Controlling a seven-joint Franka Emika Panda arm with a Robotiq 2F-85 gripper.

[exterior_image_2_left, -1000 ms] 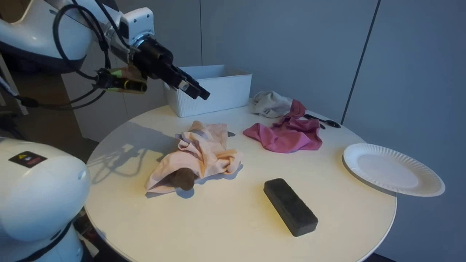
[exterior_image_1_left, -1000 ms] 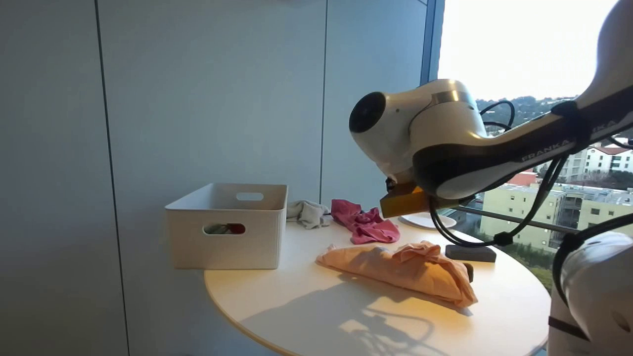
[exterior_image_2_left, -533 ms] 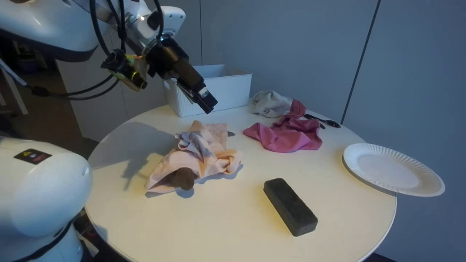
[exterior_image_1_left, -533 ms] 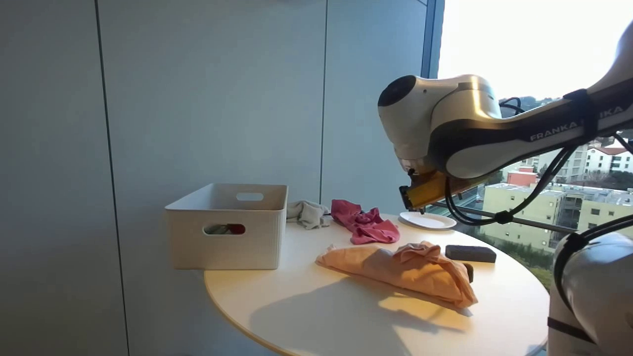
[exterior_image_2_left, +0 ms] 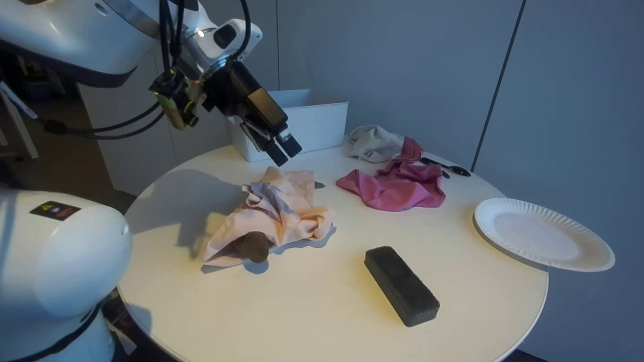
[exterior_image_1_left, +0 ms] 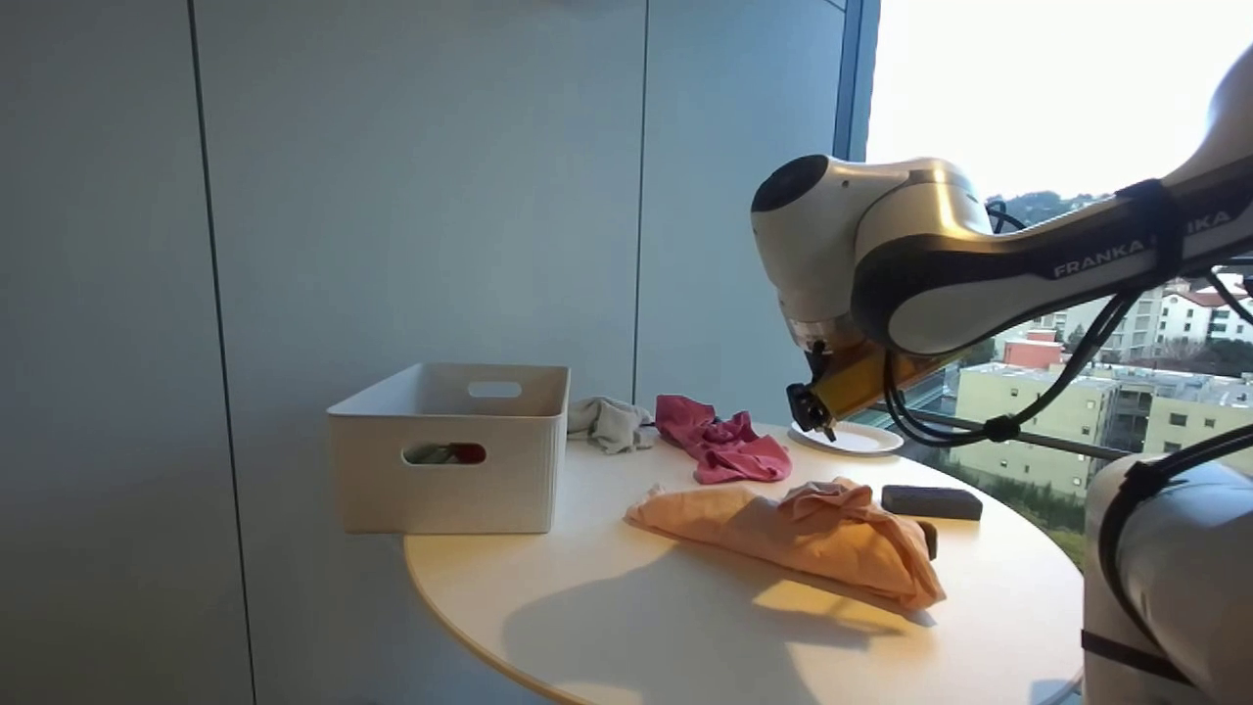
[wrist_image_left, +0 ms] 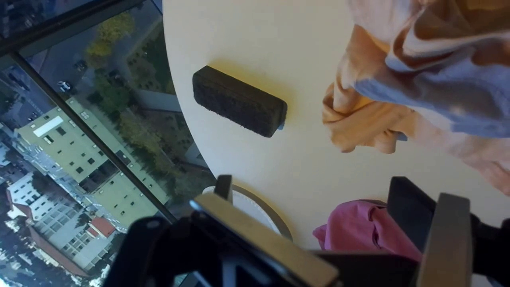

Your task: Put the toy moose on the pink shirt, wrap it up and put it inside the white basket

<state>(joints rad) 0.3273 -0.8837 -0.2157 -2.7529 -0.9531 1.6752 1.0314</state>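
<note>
here jaws spread wide, empty; pink shirt (exterior_image_1_left: 783, 536) well inside table edge (exterior_image_1_left: 475, 638), basket (exterior_image_1_left: 445, 499) perhaps overhanging

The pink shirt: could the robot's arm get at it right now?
Probably yes: the tool hangs open and empty above the table, and nothing visible stands between it and the bundled pink shirt.

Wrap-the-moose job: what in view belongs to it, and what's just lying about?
Belongs to the job:
toy moose, only a brown end showing
pink shirt, bunched over it
white basket
fingers, open, holding nothing

Just lying about:
magenta cloth
grey cloth
white plate
dark block
black utensil
something red inside the white basket, can't tell what
</note>
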